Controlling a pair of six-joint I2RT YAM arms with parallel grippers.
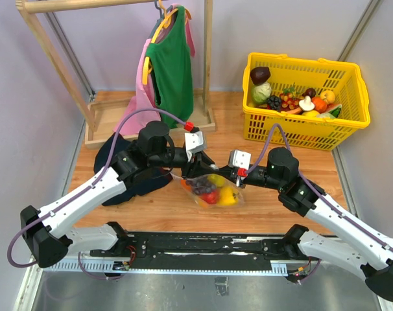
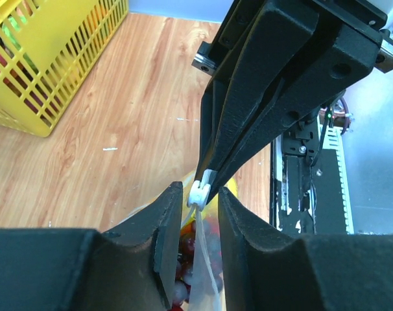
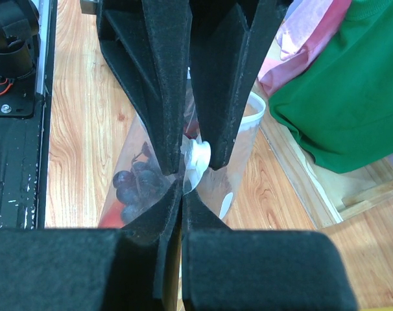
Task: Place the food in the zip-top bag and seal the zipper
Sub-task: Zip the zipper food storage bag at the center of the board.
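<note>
Over the middle of the light wooden table [image 1: 151, 210] the two arms meet nose to nose, right above the clear plastic zip-top bag [image 3: 238, 155] with its white dots. Food's inside it: a bunch of dark purple grapes [image 3: 131, 184], a red piece [image 1: 211, 197] and a yellow piece [image 1: 227, 194] bulging against the film, something orange [image 1: 185, 184] at the left end.

The bag's top edge stands upright between the grippers. Right gripper [image 3: 181, 194] — fingers pressed tight together, pinching the zipper [image 2: 204, 259], the thin pale strip along that top edge, just beside the small white slider [image 3: 198, 155]. Left gripper [image 2: 201, 194] — fingers [image 2: 164, 246] a little apart, straddling the same strip from the opposite side. The slider sits between their tips, and its own camera shows a sliver of gap on either side. The two pairs of fingers come in head-on, almost touching each other.

Off at the far right stands a yellow plastic basket [image 1: 300, 133] with more toy produce in it, well apart from the bag. At the far left is a wooden clothes rack [image 1: 50, 55] with a green top [image 1: 170, 65] and a pink one [image 1: 144, 97] hanging. A dark navy cloth [image 1: 109, 159] lies beneath the left arm.
</note>
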